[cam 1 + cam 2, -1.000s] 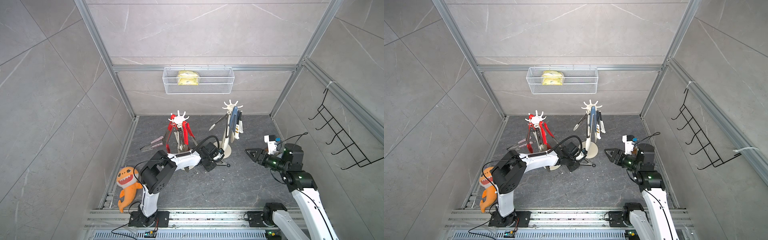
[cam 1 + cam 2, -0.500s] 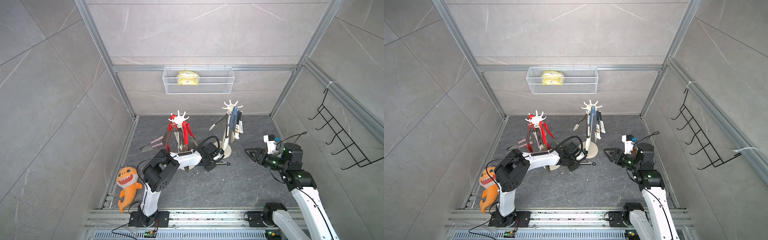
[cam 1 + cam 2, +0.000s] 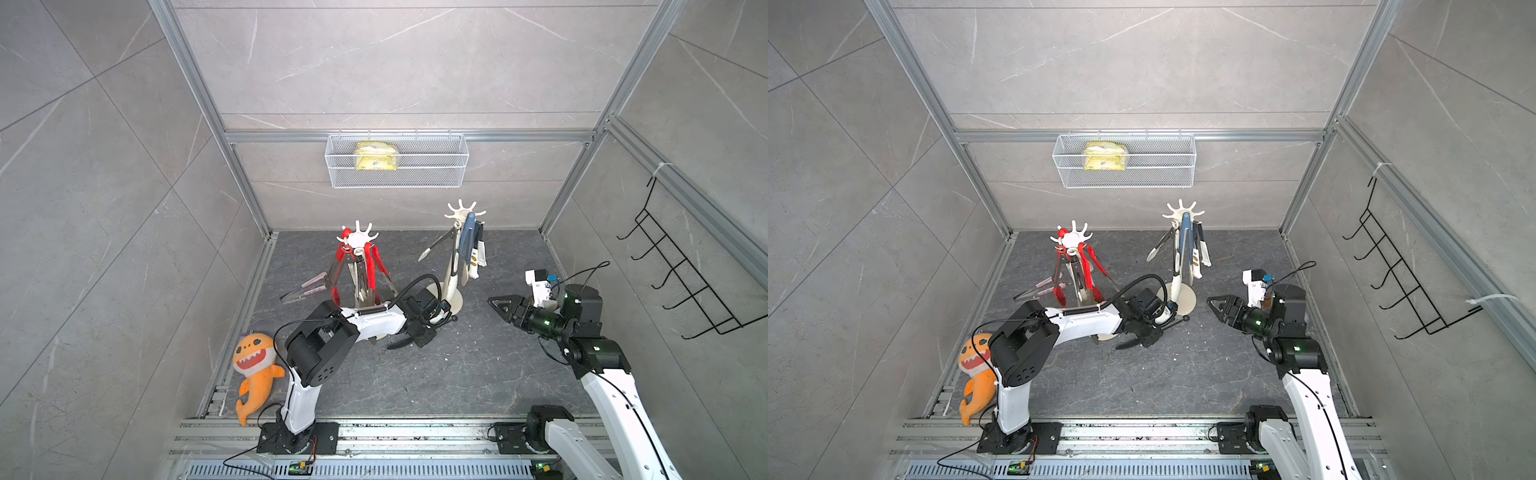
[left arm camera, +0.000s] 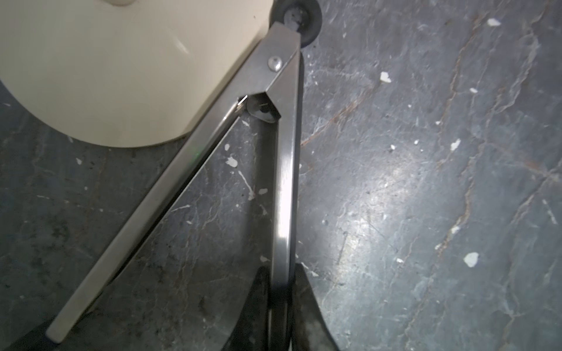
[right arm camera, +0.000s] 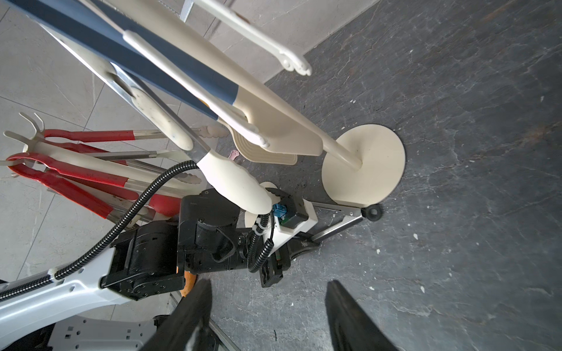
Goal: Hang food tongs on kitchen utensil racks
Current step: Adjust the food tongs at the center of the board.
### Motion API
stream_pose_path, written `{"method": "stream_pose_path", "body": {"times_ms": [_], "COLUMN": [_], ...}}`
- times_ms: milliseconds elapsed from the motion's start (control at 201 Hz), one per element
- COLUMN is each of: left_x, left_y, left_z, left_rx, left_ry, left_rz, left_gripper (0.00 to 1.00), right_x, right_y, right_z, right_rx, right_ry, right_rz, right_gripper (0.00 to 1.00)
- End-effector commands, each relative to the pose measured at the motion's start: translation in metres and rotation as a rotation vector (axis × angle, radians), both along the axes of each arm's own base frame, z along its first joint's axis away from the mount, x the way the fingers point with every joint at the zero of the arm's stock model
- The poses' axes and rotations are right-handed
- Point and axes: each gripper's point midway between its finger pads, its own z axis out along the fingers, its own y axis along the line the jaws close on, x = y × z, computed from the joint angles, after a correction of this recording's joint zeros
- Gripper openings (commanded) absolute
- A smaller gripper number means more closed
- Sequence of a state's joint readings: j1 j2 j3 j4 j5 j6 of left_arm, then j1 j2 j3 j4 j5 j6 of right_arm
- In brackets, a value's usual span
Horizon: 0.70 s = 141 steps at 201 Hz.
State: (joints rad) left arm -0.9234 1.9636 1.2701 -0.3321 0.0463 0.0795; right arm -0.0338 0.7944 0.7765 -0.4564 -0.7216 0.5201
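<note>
Closing down over the last second, left claw (image 4: 281,269) now pinches one arm of the steel tongs (image 4: 286,182) lying on the dark surface (image 4: 425,182), ring end just beside the cream rack base (image 4: 121,76). Only its wrist view shows that grip; both top views hide it. Right claw (image 5: 270,282) hangs wide, well apart.

tongs (image 4: 284,182) on floor beside R rack base (image 4: 106,60) | basket (image 3: 436,170) on back wall | plush (image 3: 253,374) front-L

Left tool (image 3: 1152,333) seemingly grips floor tongs (image 3: 1185,318) beside cream rack (image 3: 1185,303).
</note>
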Motion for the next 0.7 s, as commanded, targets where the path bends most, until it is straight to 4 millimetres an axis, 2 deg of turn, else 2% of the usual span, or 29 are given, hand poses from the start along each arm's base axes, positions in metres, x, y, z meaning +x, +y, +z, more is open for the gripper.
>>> {"method": "stream_pose_path", "body": {"times_ms": [0, 164, 353, 697], "left_x": [-0.025, -0.040, -0.049, -0.044], "left_y": [-0.007, -0.018, -0.029, -0.055], "left_z": [0.019, 0.025, 0.028, 0.037], "left_rx": [-0.066, -0.123, -0.158, -0.186], "left_ry": [0.129, 0.190, 0.258, 0.300], "left_rz": [0.130, 0.247, 0.366, 0.428], "left_gripper": [0.06, 0.03, 0.01, 0.01], "right_x": [0.002, 0.000, -0.001, -0.004], "right_y": [-0.004, -0.016, -0.023, -0.026], "right_z": [0.009, -0.008, -0.017, -0.024], "right_rx": [-0.023, -0.076, -0.101, -0.114], "right_ry": [-0.002, 0.073, 0.107, 0.132], "right_rz": [-0.024, -0.099, -0.137, -0.150], "right_gripper": [0.62, 0.62, 0.62, 0.62]}}
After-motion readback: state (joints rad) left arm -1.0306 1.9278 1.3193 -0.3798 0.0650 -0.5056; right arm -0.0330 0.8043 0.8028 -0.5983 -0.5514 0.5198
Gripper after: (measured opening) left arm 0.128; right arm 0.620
